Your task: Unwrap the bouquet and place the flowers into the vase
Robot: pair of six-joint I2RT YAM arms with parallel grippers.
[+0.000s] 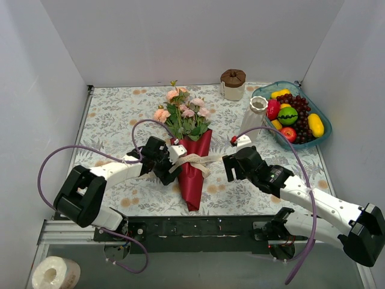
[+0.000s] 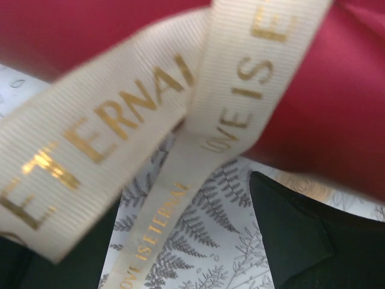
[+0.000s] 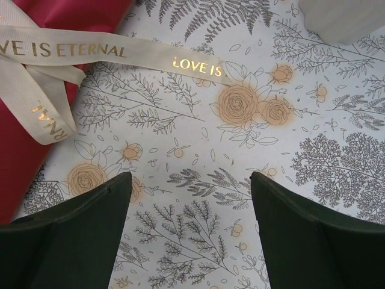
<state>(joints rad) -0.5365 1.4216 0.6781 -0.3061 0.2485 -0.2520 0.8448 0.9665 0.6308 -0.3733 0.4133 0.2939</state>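
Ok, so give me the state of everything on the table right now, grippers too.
bouquet: lying flat, wrapped.
cream ribbon: tied round the bouquet, tails loose.
white vase: upright, nothing sticking out of it.
cream jar: upright, brown lid on.
fruit basket: full.
left gripper: open, a ribbon tail across the gap.
right gripper: open, nothing between the fingers.

Vase (image 1: 255,117) right of bouquet (image 1: 194,162); fruit basket (image 1: 327,127) right of vase.

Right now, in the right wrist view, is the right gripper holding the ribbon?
No, the right gripper stands open over bare tablecloth, with the end of the ribbon lying apart from its fingers.
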